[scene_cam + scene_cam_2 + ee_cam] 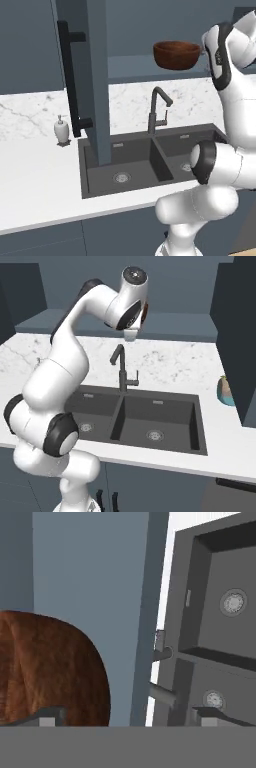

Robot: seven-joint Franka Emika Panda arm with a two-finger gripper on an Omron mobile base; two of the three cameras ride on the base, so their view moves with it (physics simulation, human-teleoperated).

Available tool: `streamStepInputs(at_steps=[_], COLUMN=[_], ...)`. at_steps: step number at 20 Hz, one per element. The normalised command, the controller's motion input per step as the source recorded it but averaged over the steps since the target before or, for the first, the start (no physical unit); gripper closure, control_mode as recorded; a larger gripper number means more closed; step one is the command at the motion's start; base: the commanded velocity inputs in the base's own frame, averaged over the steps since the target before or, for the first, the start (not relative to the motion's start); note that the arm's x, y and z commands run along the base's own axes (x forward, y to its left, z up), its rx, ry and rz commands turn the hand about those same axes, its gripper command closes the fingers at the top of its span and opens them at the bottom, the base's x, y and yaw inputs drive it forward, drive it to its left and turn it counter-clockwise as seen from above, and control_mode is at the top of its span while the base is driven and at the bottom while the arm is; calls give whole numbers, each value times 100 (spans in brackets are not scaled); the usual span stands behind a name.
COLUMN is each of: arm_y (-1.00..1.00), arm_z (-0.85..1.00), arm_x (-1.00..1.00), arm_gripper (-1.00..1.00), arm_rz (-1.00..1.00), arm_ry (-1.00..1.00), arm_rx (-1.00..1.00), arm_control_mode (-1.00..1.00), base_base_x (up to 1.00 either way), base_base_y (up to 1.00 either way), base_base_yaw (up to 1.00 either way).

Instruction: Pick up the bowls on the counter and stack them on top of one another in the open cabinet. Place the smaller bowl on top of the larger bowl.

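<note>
A deep, rounded reddish-brown wooden bowl (pixel 176 55), by its shape the larger bowl, rests on the shelf (pixel 131 68) of the open cabinet, above the sink. In the hand view the bowl (pixel 47 667) fills the lower left. My gripper (pixel 131 717) is open, its fingertips (pixel 47 716) spread wide, the left one in front of the bowl's side and the right one over the sink. My hand sits just right of the bowl's rim in the left base view. The smaller bowl is out of view. The white marble counter (pixel 35 175) runs around the sink.
The open cabinet door (pixel 96 80) with its black bar handle (pixel 70 75) juts out left of the bowl. Below are a black faucet (pixel 160 107) and a dark double sink (pixel 145 162). A white soap dispenser (pixel 61 131) stands on the left; a teal-and-orange object (pixel 226 391) stands on the right.
</note>
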Motion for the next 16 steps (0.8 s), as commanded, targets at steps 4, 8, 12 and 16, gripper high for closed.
streamStepInputs(at_steps=[4, 8, 12, 16], arm_y=[-15, -2, 0, -3], arm_z=[-100, -100, -100, -69], arm_x=[-100, -100, -100, -100], arm_gripper=[-100, -100, -100, -100], arm_rz=[-10, -6, -4, -2], arm_ry=[-46, -35, -21, -40], arm_rx=[1, 0, -6, -7], arm_control_mode=[-100, -100, -100, -100], base_base_x=[0, 0, 0, 0], base_base_y=[0, 0, 0, 0], base_base_yaw=[0, 0, 0, 0])
